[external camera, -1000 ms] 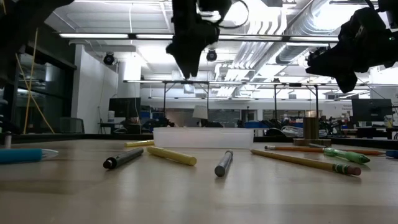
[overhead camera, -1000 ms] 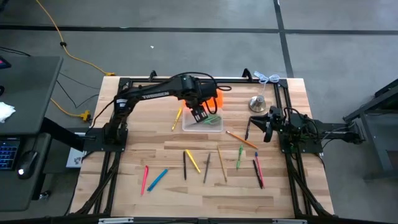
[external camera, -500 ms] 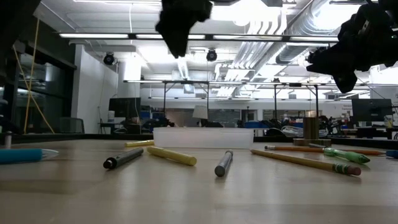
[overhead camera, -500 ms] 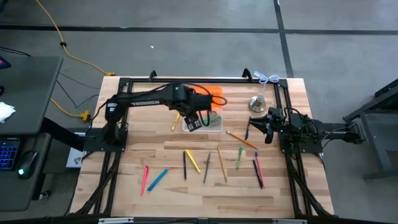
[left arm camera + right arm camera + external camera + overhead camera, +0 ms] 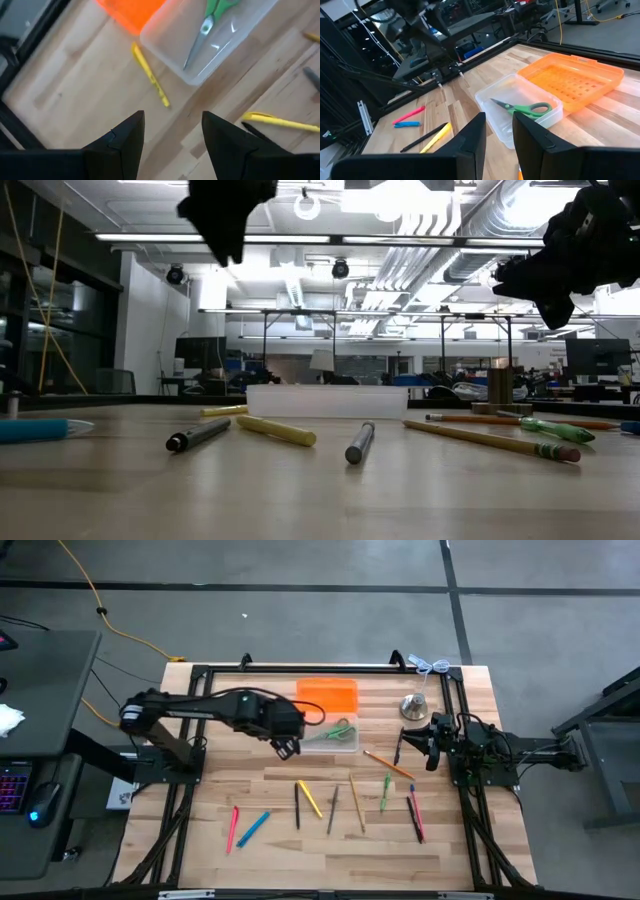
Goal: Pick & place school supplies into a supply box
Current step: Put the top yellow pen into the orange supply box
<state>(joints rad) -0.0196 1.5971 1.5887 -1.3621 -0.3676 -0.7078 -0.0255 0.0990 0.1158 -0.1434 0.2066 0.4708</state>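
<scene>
Moving left off the small clear plastic supply box (image 5: 331, 736), the left gripper (image 5: 285, 747) is now hovering released beside it. Green-handled scissors (image 5: 338, 730) are lying inside. Right gripper (image 5: 433, 743) is waiting at the table's right, fingers narrowly parted, empty.

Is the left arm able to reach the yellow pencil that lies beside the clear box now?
Probably yes. The left gripper hangs open well above the yellow pencil, which lies bare on the table beside the clear box; nothing covers it.
</scene>
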